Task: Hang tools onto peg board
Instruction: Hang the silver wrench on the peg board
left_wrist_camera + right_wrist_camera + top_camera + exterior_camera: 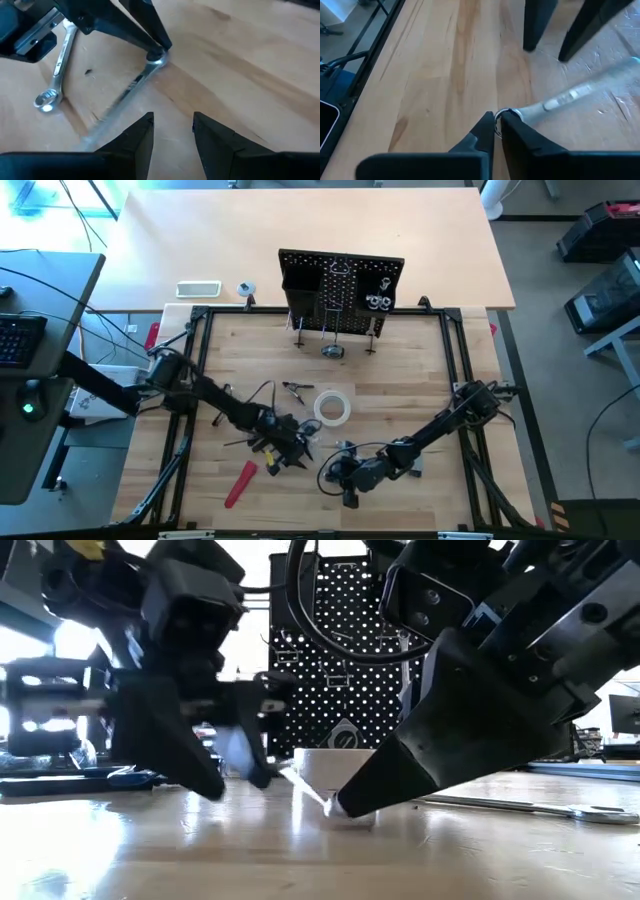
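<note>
I see the peg board (342, 292) standing upright at the far middle of the wooden worktop (400, 400), its black perforated face carrying bins and hooks, with a small round tool (333, 351) lying just in front of its legs. Nearer to me lie the dark-handled pliers (296, 389) and the white tape roll (332, 408) about mid-worktop, and the red-handled tool (240, 483) sits toward the near left. One silver wrench (131, 90) slants up between the two arms at the near edge, and my right wrist view shows the right pincer (497, 126) clenched on its ring end, fingers (480, 134) almost touching around the metal. In the left wrist view that same pincer tip meets the wrench head, while a second wrench (56, 75) lies beside it on the wood. The left pincer (173, 131) hangs low over the handle end of the gripped wrench, its fingers parted and touching nothing that I can make out. From the low view, a further wrench (540, 807) rests on the worktop off to the right. Beyond the worktop I see a paler desk (440, 240) behind the board, a keyboard (18, 340) at the left, and dark cases (600, 235) on the floor at the right.
</note>
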### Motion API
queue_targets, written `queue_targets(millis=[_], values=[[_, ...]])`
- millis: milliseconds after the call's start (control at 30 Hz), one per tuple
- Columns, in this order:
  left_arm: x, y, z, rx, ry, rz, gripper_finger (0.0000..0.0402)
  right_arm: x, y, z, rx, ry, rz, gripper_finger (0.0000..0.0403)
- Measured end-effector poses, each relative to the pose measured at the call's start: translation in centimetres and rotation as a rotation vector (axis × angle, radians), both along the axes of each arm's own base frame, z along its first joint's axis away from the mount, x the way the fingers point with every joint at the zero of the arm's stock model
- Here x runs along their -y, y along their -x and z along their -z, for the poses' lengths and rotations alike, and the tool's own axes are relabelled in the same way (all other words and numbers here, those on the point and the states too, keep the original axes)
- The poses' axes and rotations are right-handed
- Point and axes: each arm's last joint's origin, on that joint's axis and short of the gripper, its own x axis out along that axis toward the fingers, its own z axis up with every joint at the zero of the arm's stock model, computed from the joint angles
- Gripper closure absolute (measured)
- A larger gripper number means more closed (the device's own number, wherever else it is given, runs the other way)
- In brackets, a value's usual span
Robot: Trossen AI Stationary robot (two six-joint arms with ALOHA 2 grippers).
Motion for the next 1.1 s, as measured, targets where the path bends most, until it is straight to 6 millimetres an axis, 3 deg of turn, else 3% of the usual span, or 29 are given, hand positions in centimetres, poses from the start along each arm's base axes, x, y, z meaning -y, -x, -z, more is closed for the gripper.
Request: queue_targets(millis=[367,700,1100], values=[[0.3,-1.6,-0.3,0.005,-0.096,-0.009,0.0273,0.0,0.0,0.1,-0.011,0.0,-0.028,0.0402],[0.0,-1.5,-3.8,0.147,-0.23,-0.016,0.0273,-0.1,0.1,0.2,-0.023,0.0,-0.063,0.0402],[-1.4,-2.1,-3.3,0.141,-0.374,0.034,0.0273,-0.3,0.1,0.1,-0.031,-0.028,-0.138,0.0403]])
